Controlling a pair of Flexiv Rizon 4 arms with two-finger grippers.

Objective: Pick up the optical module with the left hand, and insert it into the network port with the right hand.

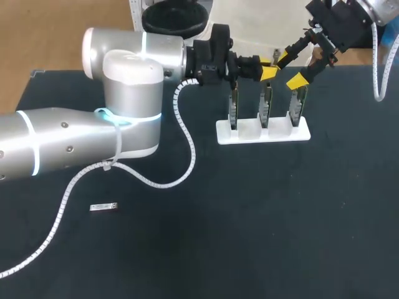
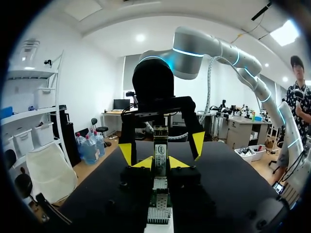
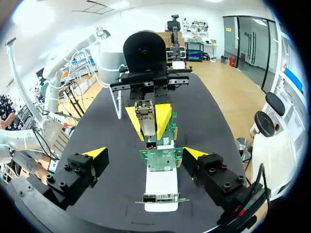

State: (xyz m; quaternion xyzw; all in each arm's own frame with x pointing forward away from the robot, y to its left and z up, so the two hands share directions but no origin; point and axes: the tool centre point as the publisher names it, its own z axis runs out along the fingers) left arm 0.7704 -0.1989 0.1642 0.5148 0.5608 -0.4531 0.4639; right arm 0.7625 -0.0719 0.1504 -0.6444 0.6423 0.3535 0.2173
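The left jaws were clamped on the small silver metal optical module (image 3: 146,119), holding it just above the white plastic rack (image 1: 249,134) of three upright green circuit boards (image 1: 266,106). The right jaws stood wide apart above the rack, opposite the left jaws. A second silver module (image 1: 104,207) lay on the black bench (image 1: 249,237), well apart from the rack.

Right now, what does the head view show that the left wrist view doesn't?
Only the head view shows the small silver metal module lying loose on the black table, and three upright green circuit boards side by side in the white stand. Both views show the silver rectangular optical module pinched between the left fingers. Both show the left fingers, the open right fingers and green board.
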